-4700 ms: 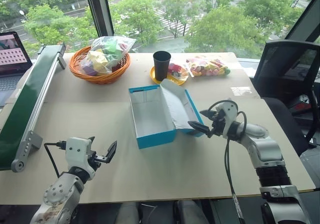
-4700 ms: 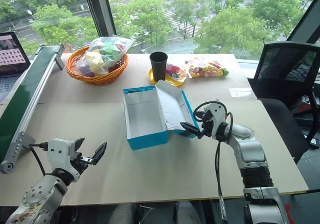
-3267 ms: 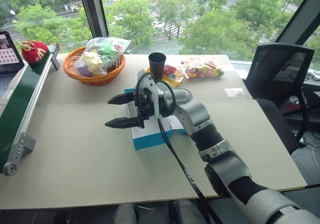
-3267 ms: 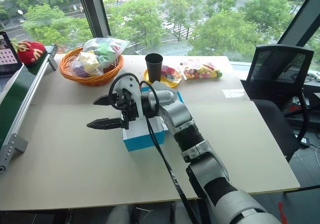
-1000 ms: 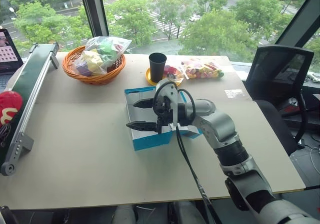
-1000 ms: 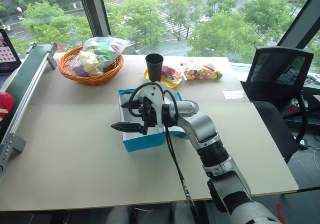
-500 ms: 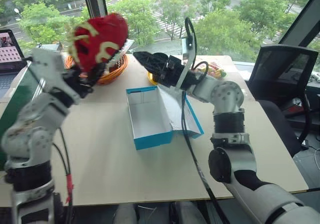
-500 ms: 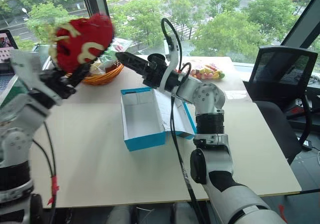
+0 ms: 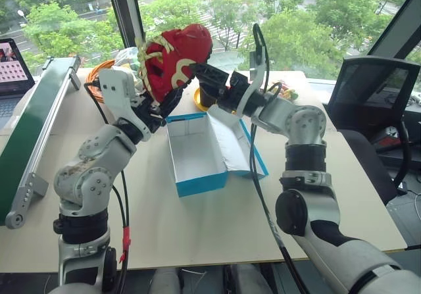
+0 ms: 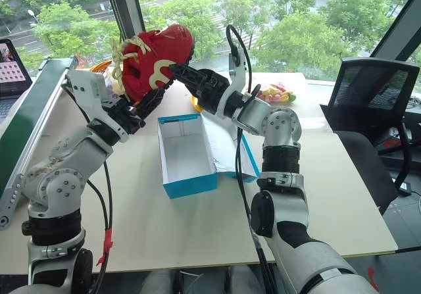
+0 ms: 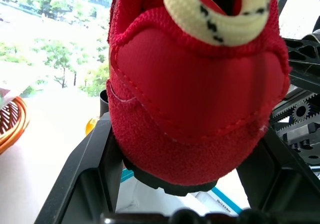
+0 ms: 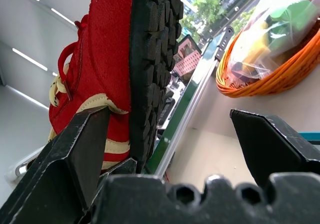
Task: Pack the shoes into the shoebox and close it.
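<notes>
Above the beige tabletop (image 9: 329, 175), the left end effector (image 9: 164, 100) clamps a red mesh shoe (image 9: 172, 60). The right end effector (image 10: 179, 70), spread wide, flanks its black lugged sole.

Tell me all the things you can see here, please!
shoe: one, red with cream laces, held up in the air above the table
box: one, blue outside, white inside, open, middle of the table
basket: one, orange, holding a bag of coloured bits, far left of the table
cup: one, black, behind the box
candy bag: one, many colours, far side
conveyor: one, green, left edge
laptop: one, far left
chair: one, black, right
left tool: shut on the shoe
right tool: open, beside the shoe's sole
</notes>
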